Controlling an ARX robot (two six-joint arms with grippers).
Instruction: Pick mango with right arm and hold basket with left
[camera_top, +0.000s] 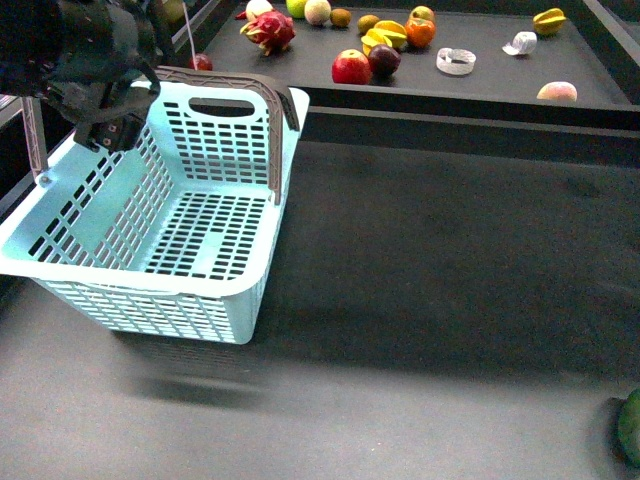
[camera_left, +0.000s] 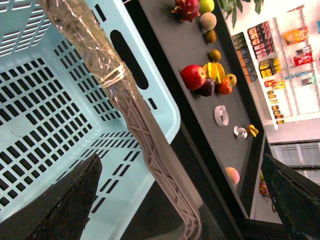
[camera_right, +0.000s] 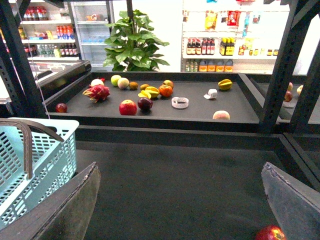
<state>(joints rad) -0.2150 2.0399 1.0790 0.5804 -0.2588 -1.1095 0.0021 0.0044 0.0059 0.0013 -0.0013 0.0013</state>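
- Over basket (camera_top: 150, 300), counter (camera_top: 450, 300) left side: left hand (camera_left: 180, 165) spread, ribbed handle (camera_left: 150, 130) between fingers, not clamped.
- Right hand (camera_right: 180, 170) spread, empty.
- Mango (camera_top: 548, 18) (prob.) far back-right on the raised shelf, well apart from both.
- Step: securing basket. Nxt: close L on handle, long reach w/ R.

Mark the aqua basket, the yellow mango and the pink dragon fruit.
Pale aqua slotted plastic basket (camera_top: 95, 225), front view, left wall.
Smooth yellow oval mango (camera_right: 225, 84), right wrist view, its middle.
Pink spiky dragon fruit (camera_top: 268, 30), front view, middle.
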